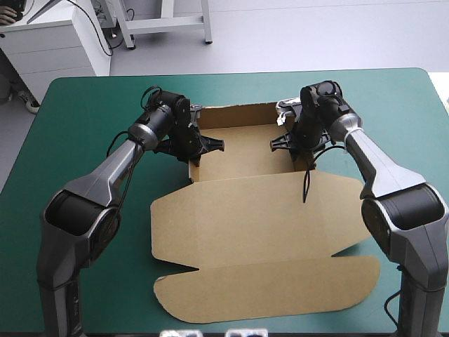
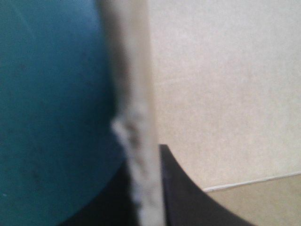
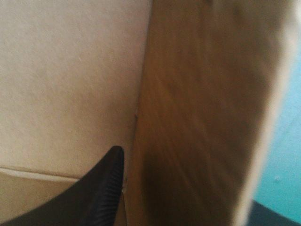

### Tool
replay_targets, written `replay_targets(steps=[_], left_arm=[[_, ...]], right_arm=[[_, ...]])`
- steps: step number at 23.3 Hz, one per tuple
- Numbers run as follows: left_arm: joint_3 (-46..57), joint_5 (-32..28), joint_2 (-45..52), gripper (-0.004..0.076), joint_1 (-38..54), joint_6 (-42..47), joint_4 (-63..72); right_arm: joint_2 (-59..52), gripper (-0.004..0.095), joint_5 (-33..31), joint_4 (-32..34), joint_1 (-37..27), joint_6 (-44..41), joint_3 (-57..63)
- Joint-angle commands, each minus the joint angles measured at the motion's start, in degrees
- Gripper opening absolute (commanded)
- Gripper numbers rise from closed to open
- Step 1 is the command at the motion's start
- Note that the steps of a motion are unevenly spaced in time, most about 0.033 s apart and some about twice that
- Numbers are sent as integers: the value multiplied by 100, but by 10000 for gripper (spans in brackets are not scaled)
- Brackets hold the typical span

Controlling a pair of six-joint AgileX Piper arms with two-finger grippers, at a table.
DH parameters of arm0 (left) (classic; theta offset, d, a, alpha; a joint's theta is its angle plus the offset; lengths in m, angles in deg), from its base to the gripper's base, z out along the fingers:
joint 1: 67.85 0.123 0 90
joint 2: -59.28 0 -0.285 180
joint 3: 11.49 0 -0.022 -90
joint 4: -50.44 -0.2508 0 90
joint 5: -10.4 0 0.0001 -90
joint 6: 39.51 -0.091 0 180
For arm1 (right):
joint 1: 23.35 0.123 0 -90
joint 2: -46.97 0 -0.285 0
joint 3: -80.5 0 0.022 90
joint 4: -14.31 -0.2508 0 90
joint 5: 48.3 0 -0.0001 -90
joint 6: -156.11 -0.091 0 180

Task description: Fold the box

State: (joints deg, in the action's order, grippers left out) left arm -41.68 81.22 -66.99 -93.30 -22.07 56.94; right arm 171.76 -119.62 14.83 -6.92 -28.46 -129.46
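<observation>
Box-folding, mid-assembly, read from the near edge of the table [image 1: 84,105] to the far. Nearest lies the rounded tuck flap [image 1: 266,295] of the brown box [image 1: 259,210], flat on the teal-green cover. Beyond its crease lies the broad lid [image 1: 259,217], also flat, with its side ears spread. The lid appears left down so that the tray stays open to both arms from above.

Farther on is the tray floor [image 1: 245,154], with a raised wall on each side. The left pincer [image 1: 198,147] straddles the left side wall [image 2: 136,70]. It is all but closed, with the board's edge clamped between an inner black finger [image 2: 188,197] over the tray floor and an outer one over the cover. The right pincer [image 1: 298,144], partly open, straddles the right side wall [image 3: 202,117] in mirror fashion. Its inner finger [image 3: 101,188] stands clear of the wall on the floor side, and its outer finger [image 3: 273,214] shows just beyond the wall.

The left grasp probably keeps its wall upright and square while it is seated. Released too soon, that wall could spring outward. Farthest stands the far wall [image 1: 238,116], upright between the two grippers. Whether its corner tabs are tucked cannot be made out.
</observation>
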Motion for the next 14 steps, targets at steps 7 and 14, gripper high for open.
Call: replay_targets(steps=[7,14], left_arm=[[-205,284,362,176,-63,-280,429],[-205,284,362,418,-63,-439,373]], right_arm=[[-296,672,-29,-151,15,80,-146],[-296,675,62,-141,15,80,-146]])
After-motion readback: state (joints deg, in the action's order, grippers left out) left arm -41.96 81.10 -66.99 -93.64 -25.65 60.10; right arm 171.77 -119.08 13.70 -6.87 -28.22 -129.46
